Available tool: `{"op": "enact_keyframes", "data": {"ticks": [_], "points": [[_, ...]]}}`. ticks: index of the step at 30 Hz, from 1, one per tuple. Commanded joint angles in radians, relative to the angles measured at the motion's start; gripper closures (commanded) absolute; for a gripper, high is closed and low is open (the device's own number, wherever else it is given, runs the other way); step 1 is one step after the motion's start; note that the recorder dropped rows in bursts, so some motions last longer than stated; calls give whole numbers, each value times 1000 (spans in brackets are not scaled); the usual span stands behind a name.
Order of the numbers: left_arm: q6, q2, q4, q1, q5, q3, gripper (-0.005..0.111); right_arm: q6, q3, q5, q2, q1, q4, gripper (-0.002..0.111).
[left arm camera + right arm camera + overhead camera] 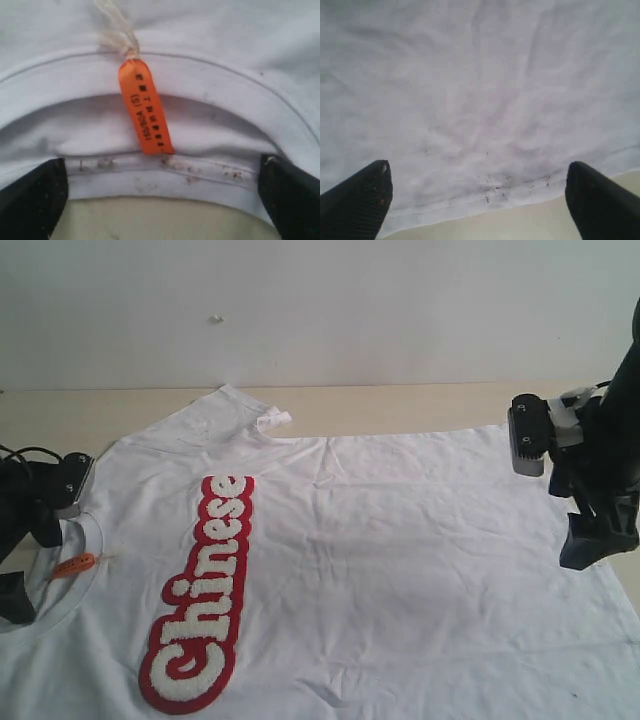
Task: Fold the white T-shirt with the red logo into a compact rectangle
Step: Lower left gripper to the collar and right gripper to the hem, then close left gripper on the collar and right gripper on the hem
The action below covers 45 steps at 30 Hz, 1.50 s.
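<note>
One white T-shirt (pixel 400 570) lies flat; left claw (pixel 162 161) and right claw (pixel 479 165) both spread apart

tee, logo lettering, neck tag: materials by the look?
T-shirt: soft matte knit, likely cotton; it lies in fine soft creases. Lettering: fuzzy white pile outlined in red, looks like a chenille patch. Neck tag: smooth, faintly glossy orange strip with black print, probably plastic or coated paper.

White T-shirt (pixel 400 540), red-outlined lettering (pixel 200 595), orange tag (pixel 145 107)
</note>
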Motion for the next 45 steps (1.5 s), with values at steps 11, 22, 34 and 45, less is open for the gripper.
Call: {"op": "enact_keyframes", "data": {"ticks": [11,22,34,45], "points": [[4,20,5,3,-88,19,2,-111,45,-119,46,-34,-3,20],[4,20,5,3,-65,19,2,-22,-72,-185,154,-88,-61,4],[4,20,5,3,-74,19,2,41,-110,-130,151,-86,-62,3],[14,20,5,3,-75,19,2,-189,-108,-121,180,-86,-57,3]]}}
